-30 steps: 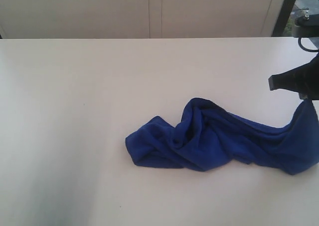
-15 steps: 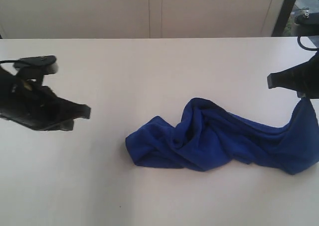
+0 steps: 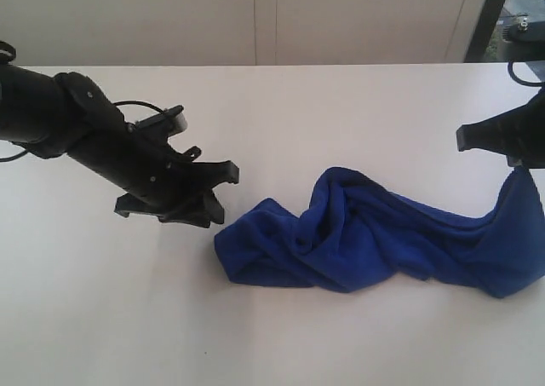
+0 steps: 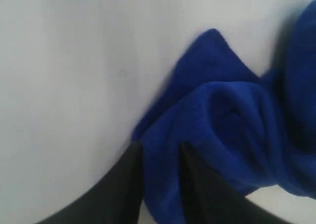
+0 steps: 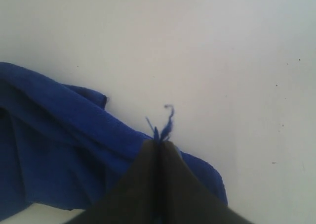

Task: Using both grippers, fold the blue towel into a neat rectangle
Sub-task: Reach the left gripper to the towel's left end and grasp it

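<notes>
The left end effector [image 3: 220, 194] is now reaching in over the counter [image 3: 281, 113] from the left. A second ago it was out of sight, and half a second ago it was only showing at the left edge. Its arm is slanting down toward the left end of the blue towel [image 3: 358, 233], and the tips are hovering just beside that end. In the left wrist view, the left end effector [image 4: 159, 150] is holding its two black fingers [image 4: 123, 184] spread apart. A rounded fold of the blue towel [image 4: 232, 120] is showing between them, and the blur is hiding whether they are touching it.

The towel is lying as before, bunched in a crumpled band across the right half of the counter. Its right corner is being lifted off the surface at the right edge. The right end effector [image 3: 519, 160] is staying where it was, pinching that raised corner.

In the right wrist view, the right end effector [image 5: 159, 144] is pressing its jaws together on the blue towel [image 5: 59, 135]. A frayed thread [image 5: 168, 117] is sticking out past the tips.

A pale panelled wall [image 3: 255, 20] is running along the far side of the counter. A dark post [image 3: 490, 15] is leaning at the far right.
</notes>
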Tool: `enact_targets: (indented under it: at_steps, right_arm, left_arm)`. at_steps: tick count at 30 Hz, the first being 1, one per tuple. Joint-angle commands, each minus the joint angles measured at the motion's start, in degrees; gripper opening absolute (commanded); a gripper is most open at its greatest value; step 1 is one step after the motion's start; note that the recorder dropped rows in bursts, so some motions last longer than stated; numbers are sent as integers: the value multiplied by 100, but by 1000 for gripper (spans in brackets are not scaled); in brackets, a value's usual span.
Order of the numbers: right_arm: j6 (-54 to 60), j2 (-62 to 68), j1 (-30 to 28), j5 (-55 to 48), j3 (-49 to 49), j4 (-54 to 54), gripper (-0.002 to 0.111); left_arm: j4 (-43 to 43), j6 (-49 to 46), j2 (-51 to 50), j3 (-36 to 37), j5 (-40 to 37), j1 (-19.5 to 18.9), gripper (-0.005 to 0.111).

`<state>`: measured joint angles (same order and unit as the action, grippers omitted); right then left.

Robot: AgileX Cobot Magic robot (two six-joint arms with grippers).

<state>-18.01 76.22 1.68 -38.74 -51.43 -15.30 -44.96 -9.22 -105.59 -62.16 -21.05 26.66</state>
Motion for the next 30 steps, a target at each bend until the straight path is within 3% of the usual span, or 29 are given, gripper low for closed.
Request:
enact_targets:
  at_steps: [1,10,11,15,24,30]
  right_arm:
    - [26,14,-49,48,21,24,0]
    - [26,14,-49,48,21,24,0]
    - [26,14,-49,48,21,24,0]
    - [26,14,-49,57,21,27,0]
    - [26,14,-49,55,21,27,0]
    - [26,14,-49,55,21,27,0]
  left_arm:
    - [-872,-880,-224,-28,-303,41,42]
    - [-718,-974,-483,-28,-408,41,40]
    - [-718,-1017,-483,-28,-408,41,37]
    - [-702,-1296,-530,62,-276,41,0]
    - [-727,-1798,98,-41,-226,41,0]
    - [-150,-1876,881,-66,-130,41,0]
